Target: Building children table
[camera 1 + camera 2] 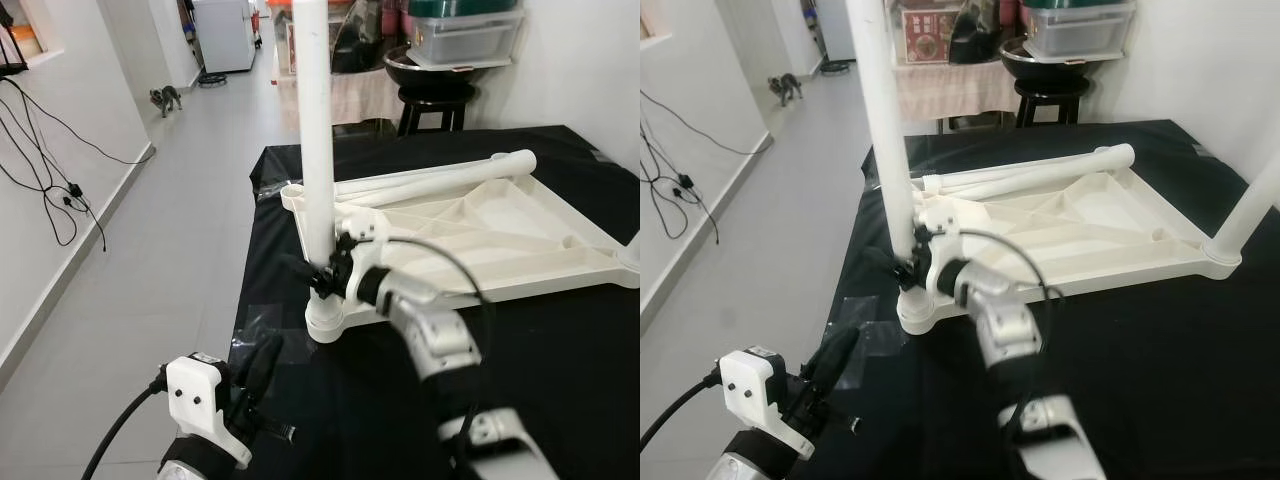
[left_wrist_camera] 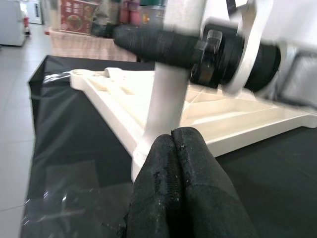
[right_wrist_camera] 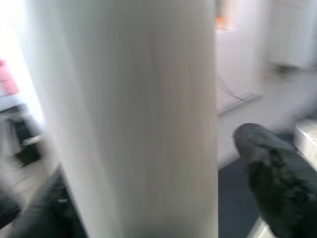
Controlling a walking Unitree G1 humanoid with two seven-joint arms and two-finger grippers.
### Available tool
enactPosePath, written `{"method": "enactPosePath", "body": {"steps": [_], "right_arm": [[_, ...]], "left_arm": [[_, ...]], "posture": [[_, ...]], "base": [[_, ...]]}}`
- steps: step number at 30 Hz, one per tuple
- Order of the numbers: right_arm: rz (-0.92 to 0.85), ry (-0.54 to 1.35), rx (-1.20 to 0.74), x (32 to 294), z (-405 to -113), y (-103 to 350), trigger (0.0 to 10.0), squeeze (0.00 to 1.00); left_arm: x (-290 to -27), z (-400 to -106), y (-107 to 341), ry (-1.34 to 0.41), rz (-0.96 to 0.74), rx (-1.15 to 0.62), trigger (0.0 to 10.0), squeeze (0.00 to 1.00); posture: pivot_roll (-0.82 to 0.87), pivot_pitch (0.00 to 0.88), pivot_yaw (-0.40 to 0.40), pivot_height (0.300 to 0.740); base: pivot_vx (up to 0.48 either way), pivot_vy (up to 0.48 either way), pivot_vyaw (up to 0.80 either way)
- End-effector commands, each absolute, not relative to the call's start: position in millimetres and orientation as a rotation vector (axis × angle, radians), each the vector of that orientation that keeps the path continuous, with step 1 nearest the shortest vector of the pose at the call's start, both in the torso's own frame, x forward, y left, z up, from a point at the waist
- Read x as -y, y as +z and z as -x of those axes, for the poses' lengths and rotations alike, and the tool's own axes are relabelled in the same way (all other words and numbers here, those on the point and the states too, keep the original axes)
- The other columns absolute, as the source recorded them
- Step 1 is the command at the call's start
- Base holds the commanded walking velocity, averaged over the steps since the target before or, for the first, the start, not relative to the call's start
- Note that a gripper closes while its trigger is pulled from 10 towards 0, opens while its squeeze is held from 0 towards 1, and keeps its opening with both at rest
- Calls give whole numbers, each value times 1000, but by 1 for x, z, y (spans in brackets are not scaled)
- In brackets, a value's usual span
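Nearest to me, I am keeping the left gripper (image 1: pixel 262 372) raised at the near edge of the black cloth (image 1: pixel 560 400), its fingers pressed together and holding nothing. Just beyond, I am holding the right gripper (image 1: pixel 318 272) around the upright leg (image 1: pixel 318 120) well above its corner socket, one finger showing on each side of the pole. The tabletop (image 1: pixel 500 225) is lying upside down on the cloth. Farther right, a second leg (image 1: pixel 1252 205) is standing in its corner. Two loose legs (image 1: pixel 440 177) are lying along the far edge, unfitted. I judge the job about half done. A stool (image 1: pixel 435 100) is standing behind.
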State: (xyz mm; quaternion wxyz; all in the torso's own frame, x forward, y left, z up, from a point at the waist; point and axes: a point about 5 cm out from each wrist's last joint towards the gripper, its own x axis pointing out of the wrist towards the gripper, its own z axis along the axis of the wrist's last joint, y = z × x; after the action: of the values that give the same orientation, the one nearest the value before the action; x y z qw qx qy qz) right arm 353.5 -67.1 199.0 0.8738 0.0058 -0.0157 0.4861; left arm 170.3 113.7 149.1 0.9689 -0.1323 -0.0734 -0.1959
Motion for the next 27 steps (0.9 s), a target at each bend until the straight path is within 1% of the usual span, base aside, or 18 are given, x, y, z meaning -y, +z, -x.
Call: {"method": "enactPosePath", "body": {"steps": [1,3,5,6,8,12,17,18,19,24,27], "right_arm": [[0,1161,49,60,-351,198,10000,1000],[48,1265,27,59,-352,196,10000,1000],[61,1294,14,59,-352,195,10000,1000],[94,1319,1,58,-352,194,10000,0],[132,1336,-8,58,-353,193,10000,0],[121,1400,-51,59,-354,192,10000,0],[110,1419,-76,60,-354,189,10000,0],[88,1441,-90,62,-354,187,2118,0],[68,1433,-89,66,-355,186,0,0],[54,1433,-84,69,-357,186,0,0],[34,1409,-65,79,-357,185,0,0]], "left_arm": [[-115,-170,146,-388,263,136,10000,0],[-115,-170,146,-389,261,137,10000,0],[-115,-170,146,-389,261,137,10000,0],[-115,-170,146,-388,261,137,10000,0],[-115,-170,146,-388,260,137,10000,0],[-115,-171,146,-386,259,138,10000,0],[-115,-171,147,-384,258,138,10000,0],[-114,-171,147,-382,257,138,10000,0],[-114,-171,147,-382,258,138,10000,0],[-113,-171,147,-382,258,137,10000,0],[-113,-171,147,-385,260,137,10000,0]], "posture": [[-39,19,38,740],[-38,13,39,740],[-36,11,39,740],[-34,10,38,740],[-34,10,38,740],[-34,10,38,740],[-22,3,32,740],[-23,4,34,740],[-22,4,34,740],[-22,4,34,740],[-33,13,42,740]], "base": [[0,0,0],[0,0,0],[0,0,0],[0,0,0],[0,0,0],[0,0,0],[0,0,0],[0,0,0],[0,0,0],[0,0,0],[0,0,0]]}}
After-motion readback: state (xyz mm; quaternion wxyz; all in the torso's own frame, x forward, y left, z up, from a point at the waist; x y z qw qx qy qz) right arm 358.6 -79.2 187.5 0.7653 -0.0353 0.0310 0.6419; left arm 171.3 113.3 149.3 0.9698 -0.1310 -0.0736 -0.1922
